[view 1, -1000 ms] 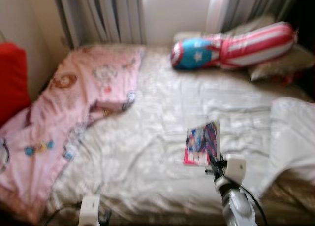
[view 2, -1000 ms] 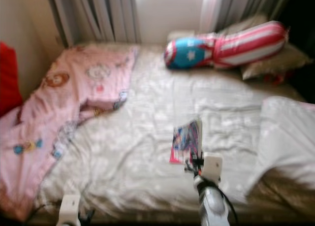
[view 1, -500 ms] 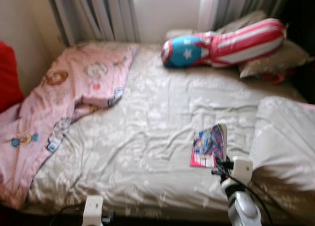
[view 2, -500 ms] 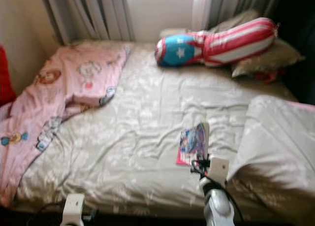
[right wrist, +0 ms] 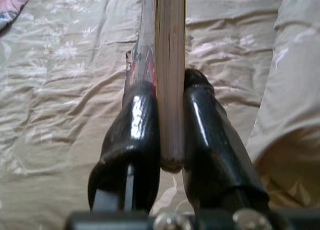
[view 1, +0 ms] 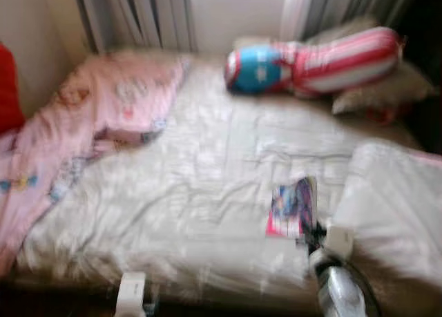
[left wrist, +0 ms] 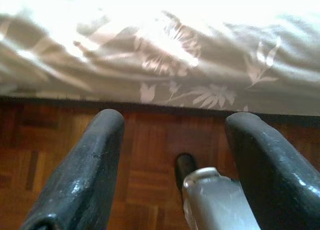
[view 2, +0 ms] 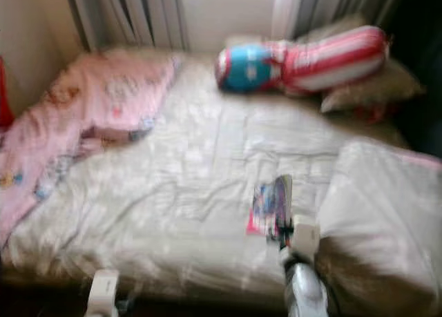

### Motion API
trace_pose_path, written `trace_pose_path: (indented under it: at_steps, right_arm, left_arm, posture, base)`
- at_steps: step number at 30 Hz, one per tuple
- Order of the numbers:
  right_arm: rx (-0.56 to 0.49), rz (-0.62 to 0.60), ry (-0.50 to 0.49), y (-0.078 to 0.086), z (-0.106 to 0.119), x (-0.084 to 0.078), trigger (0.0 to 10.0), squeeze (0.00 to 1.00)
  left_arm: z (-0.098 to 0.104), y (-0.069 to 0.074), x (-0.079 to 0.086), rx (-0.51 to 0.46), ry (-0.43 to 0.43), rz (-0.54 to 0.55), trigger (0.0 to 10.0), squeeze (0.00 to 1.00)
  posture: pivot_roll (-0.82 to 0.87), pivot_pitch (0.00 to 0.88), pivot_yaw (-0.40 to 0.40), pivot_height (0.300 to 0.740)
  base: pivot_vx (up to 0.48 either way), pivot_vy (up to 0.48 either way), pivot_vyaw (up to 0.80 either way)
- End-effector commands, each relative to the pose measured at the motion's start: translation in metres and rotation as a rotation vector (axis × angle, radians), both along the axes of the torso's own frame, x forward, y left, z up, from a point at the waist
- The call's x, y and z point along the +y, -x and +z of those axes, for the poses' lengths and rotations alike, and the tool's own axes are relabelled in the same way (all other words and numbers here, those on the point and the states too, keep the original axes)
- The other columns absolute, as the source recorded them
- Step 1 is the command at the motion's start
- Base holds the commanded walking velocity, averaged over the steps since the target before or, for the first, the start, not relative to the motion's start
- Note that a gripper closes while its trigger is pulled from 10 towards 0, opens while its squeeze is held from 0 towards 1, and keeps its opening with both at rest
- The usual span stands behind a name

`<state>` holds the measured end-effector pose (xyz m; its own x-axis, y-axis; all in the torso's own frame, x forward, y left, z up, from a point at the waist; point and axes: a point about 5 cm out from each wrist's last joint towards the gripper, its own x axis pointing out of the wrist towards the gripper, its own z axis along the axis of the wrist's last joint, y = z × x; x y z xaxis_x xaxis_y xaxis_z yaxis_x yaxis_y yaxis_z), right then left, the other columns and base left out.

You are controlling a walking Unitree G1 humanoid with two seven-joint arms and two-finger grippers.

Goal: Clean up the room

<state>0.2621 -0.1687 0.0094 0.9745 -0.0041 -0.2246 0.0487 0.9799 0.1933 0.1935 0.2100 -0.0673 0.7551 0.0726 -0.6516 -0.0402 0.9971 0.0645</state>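
The right hand is closed on a book, whose edge is clamped upright between the two black fingers, with the colourful cover turned to one side. In the head views the book is seen held over the bed's near right part, just above the pale flowered sheet, with the right hand and its silver arm beneath it at the near edge. Just beside the book, towards the bed's right edge, a heaped pale duvet is lying, and it also appears at one side of the right wrist view. The left hand is held low at the bed's near edge, its fingers spread wide apart with nothing between them; below it a wooden parquet floor is seen, and beyond it the hanging edge of the sheet. A pink patterned blanket is bunched along the bed's left edge up to the far left corner. At the far right corner a long cushion in blue, red and white stripes is laid across some pillows. Grey curtains hang behind the head of the bed. The head views are blurred, so finer detail cannot be made out.
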Motion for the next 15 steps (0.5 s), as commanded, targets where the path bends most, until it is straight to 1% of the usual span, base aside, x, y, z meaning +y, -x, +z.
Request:
trace_pose_path:
  at_steps: [1, 2, 3, 4, 6, 7, 8, 9, 10, 11, 12, 13, 15]
  right_arm:
    - [-0.024, -0.038, -0.048, -0.005, 0.006, -0.005, 10.0, 0.00]
    - [-0.025, -0.046, -0.065, -0.007, 0.006, -0.005, 10.0, 0.00]
    - [-0.031, -0.055, -0.090, -0.009, 0.008, -0.005, 10.0, 0.00]
    - [-0.036, -0.060, -0.106, -0.010, 0.009, -0.004, 10.0, 0.00]
    - [-0.059, -0.094, -0.187, -0.018, 0.016, -0.005, 10.0, 0.00]
    - [-0.059, -0.094, -0.187, -0.018, 0.016, -0.005, 10.0, 0.00]
    - [-0.080, -0.122, -0.240, -0.023, 0.021, -0.007, 10.0, 0.00]
    - [-0.093, -0.141, -0.280, -0.027, 0.025, -0.008, 10.0, 0.00]
    - [-0.106, -0.151, -0.326, -0.030, 0.028, -0.008, 10.0, 0.00]
    - [-0.128, -0.167, -0.398, -0.034, 0.032, -0.009, 10.0, 0.00]
    - [-0.135, -0.172, -0.420, -0.035, 0.034, -0.009, 10.0, 0.00]
    - [-0.148, -0.190, -0.525, -0.039, 0.037, -0.009, 10.0, 0.00]
    - [-0.160, -0.178, -0.631, -0.043, 0.041, -0.007, 10.0, 0.00]
  left_arm:
    - [0.012, -0.018, -0.001, -0.090, 0.025, -0.005, 10.0, 0.00]
    - [0.016, -0.024, -0.001, -0.119, 0.032, -0.006, 10.0, 0.00]
    - [0.023, -0.033, -0.002, -0.160, 0.033, -0.017, 10.0, 0.00]
    - [0.027, -0.039, -0.003, -0.183, 0.032, -0.026, 10.0, 0.00]
    - [0.056, -0.069, -0.011, -0.356, 0.080, -0.066, 10.0, 0.00]
    - [0.056, -0.069, -0.011, -0.356, 0.080, -0.066, 10.0, 0.00]
    - [0.073, -0.084, -0.017, -0.447, 0.105, -0.078, 10.0, 0.00]
    - [0.085, -0.093, -0.020, -0.503, 0.133, -0.080, 10.0, 0.00]
    - [0.091, -0.099, -0.023, -0.531, 0.170, -0.073, 10.0, 0.00]
    - [0.100, -0.106, -0.028, -0.555, 0.278, -0.048, 10.0, 0.00]
    - [0.103, -0.109, -0.030, -0.557, 0.334, -0.035, 10.0, 0.00]
    - [0.106, -0.114, -0.045, -0.503, 0.583, -0.037, 10.0, 0.00]
    - [0.115, -0.117, -0.058, -0.491, 0.730, -0.088, 10.0, 0.00]
  posture:
    - [-0.04, 0.103, -0.035, 0.740]
    - [-0.04, 0.103, -0.035, 0.740]
    - [-0.04, 0.102, -0.036, 0.740]
    - [-0.04, 0.102, -0.036, 0.740]
    - [-0.03, 0.102, -0.035, 0.740]
    - [-0.03, 0.102, -0.035, 0.740]
    - [-0.03, 0.103, -0.035, 0.740]
    - [-0.03, 0.104, -0.034, 0.740]
    - [-0.03, 0.104, -0.034, 0.740]
    - [-0.03, 0.104, -0.033, 0.740]
    - [-0.03, 0.104, -0.033, 0.740]
    - [-0.03, 0.103, -0.032, 0.740]
    - [-0.03, 0.104, -0.031, 0.740]
  base:
    - [0.000, 0.000, 0.00]
    - [0.000, 0.000, 0.00]
    - [0.000, 0.000, 0.00]
    - [0.000, 0.000, 0.00]
    - [0.000, 0.000, 0.00]
    - [0.000, 0.000, 0.00]
    - [0.000, 0.000, 0.00]
    - [0.000, 0.000, 0.00]
    - [0.000, 0.000, 0.00]
    - [0.000, 0.000, 0.00]
    - [0.000, 0.000, 0.00]
    - [0.000, 0.000, 0.00]
    - [0.000, 0.000, 0.00]
